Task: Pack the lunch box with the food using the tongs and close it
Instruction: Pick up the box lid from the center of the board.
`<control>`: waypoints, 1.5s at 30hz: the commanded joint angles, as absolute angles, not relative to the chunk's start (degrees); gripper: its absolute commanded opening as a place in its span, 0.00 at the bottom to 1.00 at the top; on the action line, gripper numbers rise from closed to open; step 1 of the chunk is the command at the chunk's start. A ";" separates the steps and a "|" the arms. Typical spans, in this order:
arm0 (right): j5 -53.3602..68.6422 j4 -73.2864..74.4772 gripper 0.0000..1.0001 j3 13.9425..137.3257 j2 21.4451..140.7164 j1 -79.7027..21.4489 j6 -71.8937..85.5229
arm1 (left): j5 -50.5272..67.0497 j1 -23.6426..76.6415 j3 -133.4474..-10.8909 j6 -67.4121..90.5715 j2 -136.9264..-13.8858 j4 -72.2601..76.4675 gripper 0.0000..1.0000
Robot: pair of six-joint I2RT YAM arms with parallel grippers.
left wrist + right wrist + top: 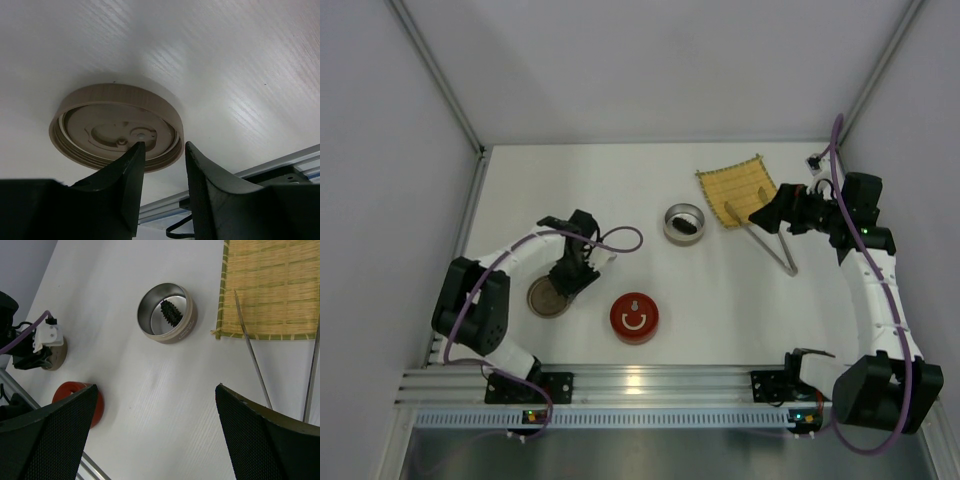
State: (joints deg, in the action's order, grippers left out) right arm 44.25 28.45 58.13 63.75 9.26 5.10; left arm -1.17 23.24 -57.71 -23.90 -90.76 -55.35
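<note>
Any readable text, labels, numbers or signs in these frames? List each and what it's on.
No words or numbers can be read.
Red round piece: white sign only, an arc open upward with a dot above it.
Metal tin: dark print on its outer wall, too small and blurred to read.
Tan lid: moulded shapes inside, no legible lettering.

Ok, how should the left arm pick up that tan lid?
Pinch the lid by its raised rim on the side nearest the left gripper, coming straight down, jaws astride the wall, one inside and one outside. The lid lies flat on the table, hollow side up, and looks too wide to span, so that thin upright wall is probably the only part that fits.
</note>
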 commanded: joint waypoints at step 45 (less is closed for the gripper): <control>47.11 27.52 0.99 63.28 64.16 10.20 5.27 | 5.62 31.03 -69.32 -24.95 -91.96 -62.12 0.00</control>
